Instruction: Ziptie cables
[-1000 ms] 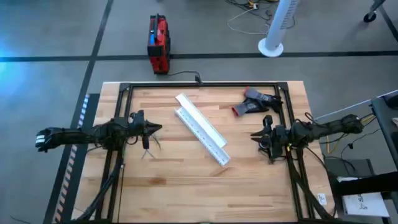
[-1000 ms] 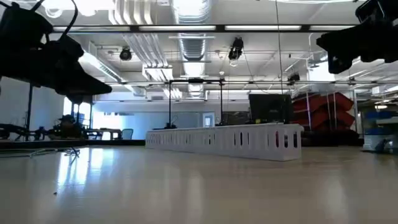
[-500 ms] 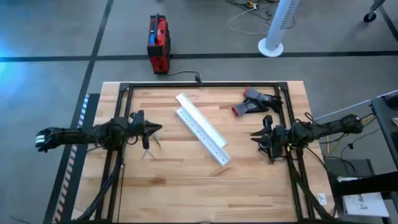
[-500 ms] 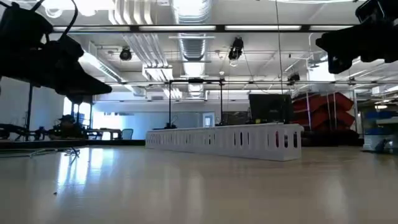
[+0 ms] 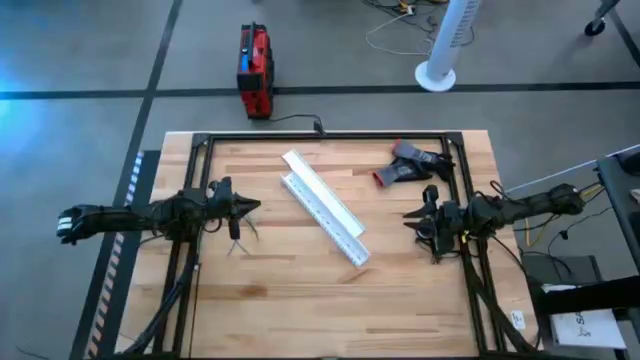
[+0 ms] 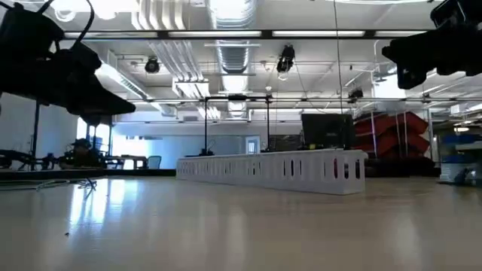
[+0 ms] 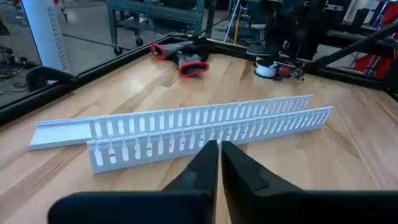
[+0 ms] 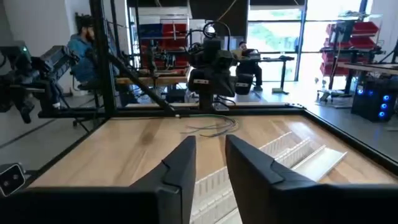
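Cables point(image 5: 243, 236) lie loose on the desk point(image 5: 290, 290) near its left edge, a few thin wires spread on the bare wood just beside the left gripper point(image 5: 252, 207). From the right wrist view the same wires point(image 8: 210, 130) show as pale and dark strands lying flat in front of the far arm.

That left gripper hangs above the desk near the left edge, pointing toward the middle. Its two dark fingers point(image 7: 198, 167) stand almost together, only a thin slit between them, and nothing sits in that slit. They touch neither the wires nor the channel.

The right gripper point(image 5: 412, 217) hangs near the desk's right edge, facing inward. Its fingers point(image 8: 180, 163) are parted with a clear gap, and it holds nothing.

Between the two arms, a long white slotted channel point(image 5: 325, 207) lies on a slant across the middle of the desk, running from near the back edge toward the front right. In the left wrist view it appears as two white lengths point(image 7: 193, 127) side by side, one a slotted wall piece and the other a flat strip; I cannot tell that anything lies inside them.

Near the back right corner rests a pair of dark gloves with red cuffs point(image 5: 410, 163).

The ziptie cannot be made out in any view.
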Controlling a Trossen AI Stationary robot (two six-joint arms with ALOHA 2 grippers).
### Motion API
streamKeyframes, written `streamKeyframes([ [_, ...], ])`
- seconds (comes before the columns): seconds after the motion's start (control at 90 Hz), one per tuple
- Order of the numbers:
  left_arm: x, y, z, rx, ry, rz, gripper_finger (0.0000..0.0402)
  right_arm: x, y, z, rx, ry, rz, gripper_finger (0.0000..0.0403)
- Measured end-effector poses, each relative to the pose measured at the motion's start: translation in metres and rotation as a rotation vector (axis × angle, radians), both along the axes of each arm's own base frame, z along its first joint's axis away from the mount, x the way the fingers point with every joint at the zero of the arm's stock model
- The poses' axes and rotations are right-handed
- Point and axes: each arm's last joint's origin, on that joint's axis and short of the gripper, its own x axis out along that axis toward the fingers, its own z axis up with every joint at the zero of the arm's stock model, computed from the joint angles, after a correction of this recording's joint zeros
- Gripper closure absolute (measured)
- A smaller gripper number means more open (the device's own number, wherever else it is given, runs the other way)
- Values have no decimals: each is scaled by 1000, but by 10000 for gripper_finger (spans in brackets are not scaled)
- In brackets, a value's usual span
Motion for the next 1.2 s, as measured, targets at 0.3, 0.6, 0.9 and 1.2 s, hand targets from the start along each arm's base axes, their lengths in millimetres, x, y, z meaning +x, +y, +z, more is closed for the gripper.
streamKeyframes([
  [0.3, -2, 5, 2, 45, -10, 193, 399, 0, 0, 0, 0, 0, 0, 356],
  [0.6, -2, 6, 2, 376, 125, 141, 399, 0, 0, 0, 0, 0, 0, 351],
  [0.9, -1, 6, 7, 182, -9, 192, 399, 0, 0, 1, -129, -21, -11, 331],
  [1.2, -1, 6, 7, -92, -120, 224, 399, -10, -2, 35, -32, -374, -30, 319],
])
